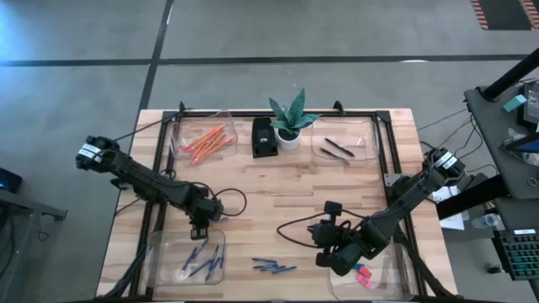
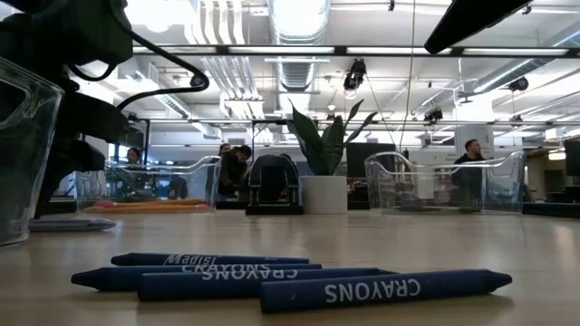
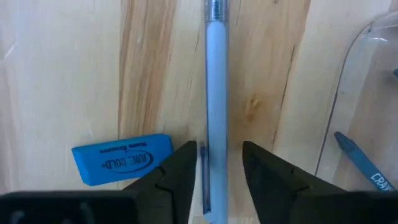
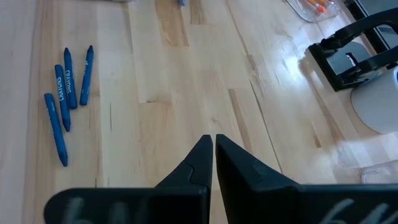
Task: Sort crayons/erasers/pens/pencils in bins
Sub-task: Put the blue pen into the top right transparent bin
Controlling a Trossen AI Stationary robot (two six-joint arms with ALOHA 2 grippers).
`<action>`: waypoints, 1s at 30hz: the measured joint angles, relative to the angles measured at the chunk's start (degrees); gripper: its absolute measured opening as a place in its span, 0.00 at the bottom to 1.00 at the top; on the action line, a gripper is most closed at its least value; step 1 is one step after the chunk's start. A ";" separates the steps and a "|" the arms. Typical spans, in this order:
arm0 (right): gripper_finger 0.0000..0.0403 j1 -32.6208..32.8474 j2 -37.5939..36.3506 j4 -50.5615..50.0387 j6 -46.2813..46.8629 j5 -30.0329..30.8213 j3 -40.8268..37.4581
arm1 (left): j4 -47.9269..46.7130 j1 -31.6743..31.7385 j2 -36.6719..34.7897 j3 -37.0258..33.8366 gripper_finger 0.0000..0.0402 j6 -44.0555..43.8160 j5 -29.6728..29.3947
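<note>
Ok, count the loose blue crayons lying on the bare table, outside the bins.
4. The loose crayons lie side by side in one cluster at the table's near edge, between the two near bins. The right wrist view shows all four. More crayons sit inside the near left bin, not counted.

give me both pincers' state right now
left pincer: open, fingers either side of a light blue pen, not gripping it yet
right pincer: closed, holding nothing

Grey concrete floor [image 1: 84, 34] around — overhead, exposed white ducts [image 2: 299, 23], bright strip lights [image 2: 227, 50]; seated people [image 2: 236, 167] beyond.
</note>
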 joint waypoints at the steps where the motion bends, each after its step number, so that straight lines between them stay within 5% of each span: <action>1: 0.03 0.00 0.00 -0.02 0.00 0.00 0.00 | 0.00 0.00 0.34 -0.14 0.28 0.00 -0.22; 8: 0.03 0.00 0.02 -0.02 -0.46 0.02 0.00 | -0.36 0.11 4.52 -0.14 0.05 0.07 -0.76; 21: 0.03 -0.02 0.02 -0.05 -1.92 0.07 0.00 | -0.50 0.22 -2.31 3.14 0.05 1.64 -2.76; 30: 0.03 -1.02 -1.48 0.01 -3.33 0.22 0.98 | -0.07 0.26 -10.05 5.05 0.04 1.62 -12.14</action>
